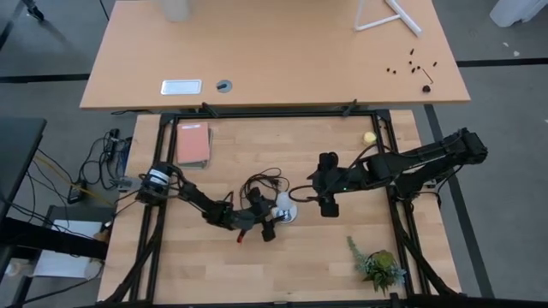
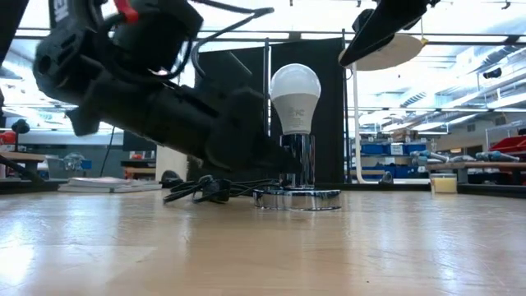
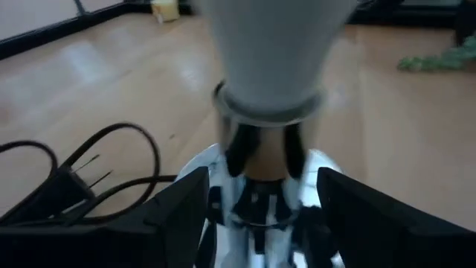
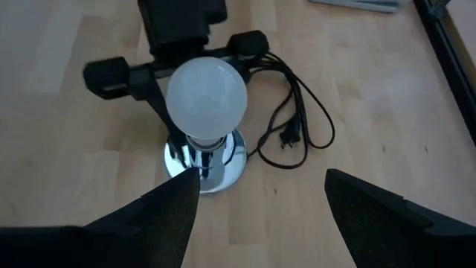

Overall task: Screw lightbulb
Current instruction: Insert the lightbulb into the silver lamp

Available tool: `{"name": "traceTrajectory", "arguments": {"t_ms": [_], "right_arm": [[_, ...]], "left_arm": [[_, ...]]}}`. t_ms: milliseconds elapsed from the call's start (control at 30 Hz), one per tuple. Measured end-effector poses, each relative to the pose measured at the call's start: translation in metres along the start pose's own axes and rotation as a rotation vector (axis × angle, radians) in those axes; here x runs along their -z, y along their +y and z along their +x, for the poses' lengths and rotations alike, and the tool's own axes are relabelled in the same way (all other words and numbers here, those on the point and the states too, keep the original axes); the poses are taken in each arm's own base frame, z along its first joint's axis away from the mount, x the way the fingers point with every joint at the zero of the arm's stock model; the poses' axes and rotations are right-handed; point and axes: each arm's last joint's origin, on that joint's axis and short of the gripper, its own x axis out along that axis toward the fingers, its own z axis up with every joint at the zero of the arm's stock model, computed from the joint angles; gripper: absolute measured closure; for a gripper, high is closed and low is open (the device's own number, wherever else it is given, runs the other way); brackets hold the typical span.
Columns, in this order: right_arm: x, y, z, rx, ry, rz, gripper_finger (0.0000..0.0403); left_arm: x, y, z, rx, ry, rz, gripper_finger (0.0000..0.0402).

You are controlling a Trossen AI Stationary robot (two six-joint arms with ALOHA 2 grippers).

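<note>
Lightbulb [image 4: 206, 95] stands upright in socket [image 4: 216, 167] at frame centre, seemingly seated; left gripper [image 3: 256, 208] open astride the socket stem, right gripper [image 4: 256, 197] open above, holding nothing

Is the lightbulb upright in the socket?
Upright: the lightbulb stands straight atop the socket base; how fully threaded, cannot tell.

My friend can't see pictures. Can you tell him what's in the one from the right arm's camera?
A white lightbulb stands upright in a shiny round lamp base on a wooden table. The left gripper reaches in from the far side with its fingers on either side of the post under the bulb. A black cord lies curled beside the base, and the right gripper hovers open above.
</note>
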Motion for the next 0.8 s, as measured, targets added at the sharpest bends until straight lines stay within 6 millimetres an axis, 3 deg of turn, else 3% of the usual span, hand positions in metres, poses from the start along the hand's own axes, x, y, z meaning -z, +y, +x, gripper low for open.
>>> {"name": "traceTrajectory", "arguments": {"t_ms": [333,567,800], "right_arm": [[0.001,0.000,0.000,0.001,0.010,0.016,0.0104],[0.003,-0.001,-0.004,0.002,0.016,0.016,0.0104],[0.003,-0.002,-0.005,0.003,0.018,0.022,0.0104]], "left_arm": [[0.007,-0.005,0.020,0.026,-0.054,0.036,0.0172],[0.003,-0.005,0.023,0.027,-0.075,0.084,0.0204],[0.001,-0.002,0.025,0.022,-0.082,0.073,0.0206]]}}
